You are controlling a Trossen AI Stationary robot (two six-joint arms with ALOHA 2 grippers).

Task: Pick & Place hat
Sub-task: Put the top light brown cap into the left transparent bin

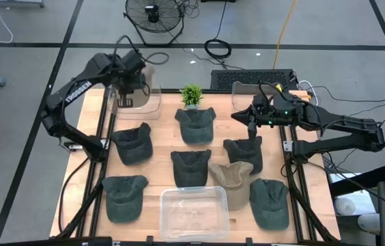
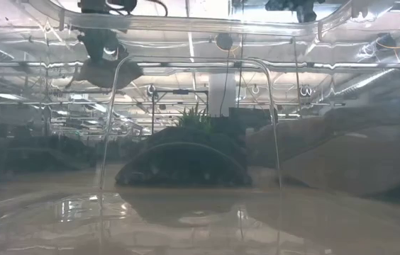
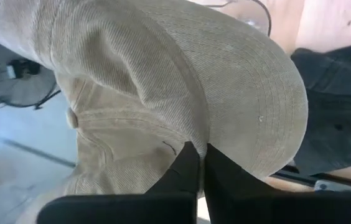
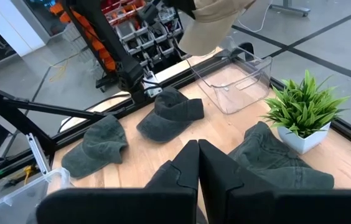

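1. The left gripper (image 3: 197, 163) hangs above the back-left corner of the counter (image 1: 158, 183), its fingers (image 3: 185, 168) clenched on the brim edge of a tan hat (image 3: 182, 87).
2. That tan hat is off the counter, held over the clear bin (image 1: 138, 96) at the back left. In the left wrist view its brim curves out past the fingers and its crown hangs on the near side; its long axis cannot be told for sure.
3. The clear bin's contents cannot be made out beneath the arm in the high view; in the right wrist view its visible part (image 4: 234, 81) looks bare.
4. Dark caps (image 1: 132, 143) lie spread over the counter, and a second tan cap (image 1: 232, 179) lies right of centre, brim toward the front.
5. A potted plant (image 1: 192, 96) stands at the back middle.
6. A clear tray (image 1: 194, 212) at the front middle holds nothing visible.
7. The right gripper (image 4: 198, 163) hovers over the back-right area, fingers pressed together with nothing between them.
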